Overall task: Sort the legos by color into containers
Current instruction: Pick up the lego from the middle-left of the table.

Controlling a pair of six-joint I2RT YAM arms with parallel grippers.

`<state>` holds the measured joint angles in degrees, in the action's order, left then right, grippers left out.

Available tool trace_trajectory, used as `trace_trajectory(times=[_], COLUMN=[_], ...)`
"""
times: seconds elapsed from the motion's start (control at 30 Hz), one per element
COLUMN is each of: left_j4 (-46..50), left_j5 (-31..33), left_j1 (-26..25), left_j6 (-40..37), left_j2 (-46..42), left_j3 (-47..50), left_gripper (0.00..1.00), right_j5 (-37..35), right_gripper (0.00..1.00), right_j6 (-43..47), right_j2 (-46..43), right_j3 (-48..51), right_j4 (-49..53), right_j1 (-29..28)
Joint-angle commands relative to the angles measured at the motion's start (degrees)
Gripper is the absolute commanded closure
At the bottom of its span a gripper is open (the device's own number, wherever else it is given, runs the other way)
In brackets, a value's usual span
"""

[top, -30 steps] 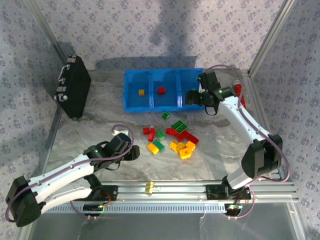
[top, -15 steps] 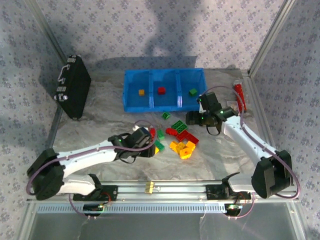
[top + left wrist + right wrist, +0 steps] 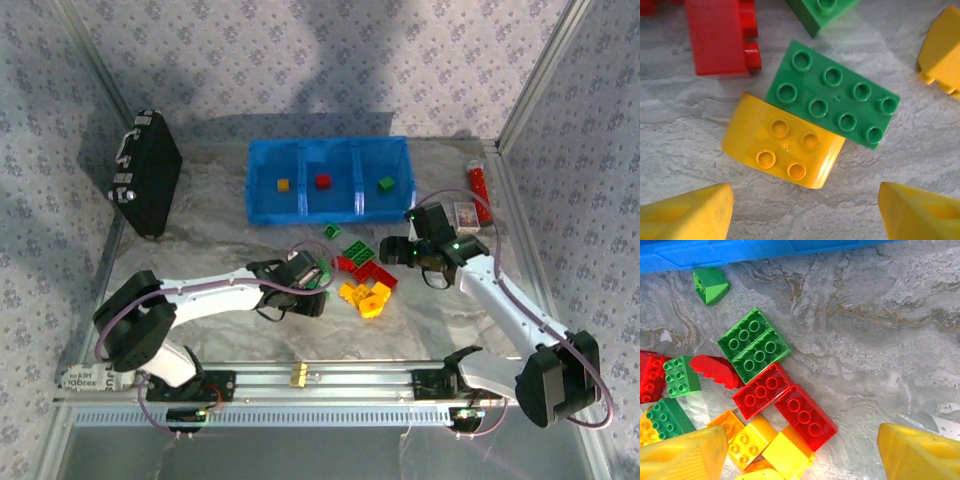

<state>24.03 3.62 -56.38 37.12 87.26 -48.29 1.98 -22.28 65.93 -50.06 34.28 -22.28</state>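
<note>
Marbled tabletop (image 3: 190, 240) under legos (image 3: 365, 296) — floral walls (image 3: 300, 60)

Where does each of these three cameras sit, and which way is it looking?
Top camera: above and behind the arms, looking down on the table; both arms, the left gripper and the right gripper show.
Left wrist camera: on the left arm, looking straight down at a yellow brick touching a green brick; its yellow fingertips show.
Right wrist camera: on the right arm, looking down at the brick pile and blue tray edge; its fingertips show.
Shared: top and right wrist views both show tray and pile.
</note>
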Motion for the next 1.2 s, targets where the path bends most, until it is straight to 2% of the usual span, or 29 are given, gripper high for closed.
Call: trace_trajectory(times=[0.0, 0.5, 1.17], left_j4=[1.72, 7.4, 8.86], left_j5=[-1.76, -1.86, -3.6], left_j1=[-0.4, 3.55, 3.98], left_j6=[-5.37, -16.04, -21.38], left_j2=[1.62, 8.05, 15.69], left_j3=[-2.59, -8.08, -13.85], left_gripper=[0.22, 0.16, 0.15], right_j5=[1.16, 3.98, 6.02], right_gripper=[0.19, 0.19, 0.19], right_j6=[-1.12, -0.83, -0.52], right_j2=[-1.66, -3.95, -4.92], right_j3=[1.62, 4.51, 6.2], right_j4=[-1.36, -2.2, -2.97], right_j1=[0.67, 3.7, 6.06])
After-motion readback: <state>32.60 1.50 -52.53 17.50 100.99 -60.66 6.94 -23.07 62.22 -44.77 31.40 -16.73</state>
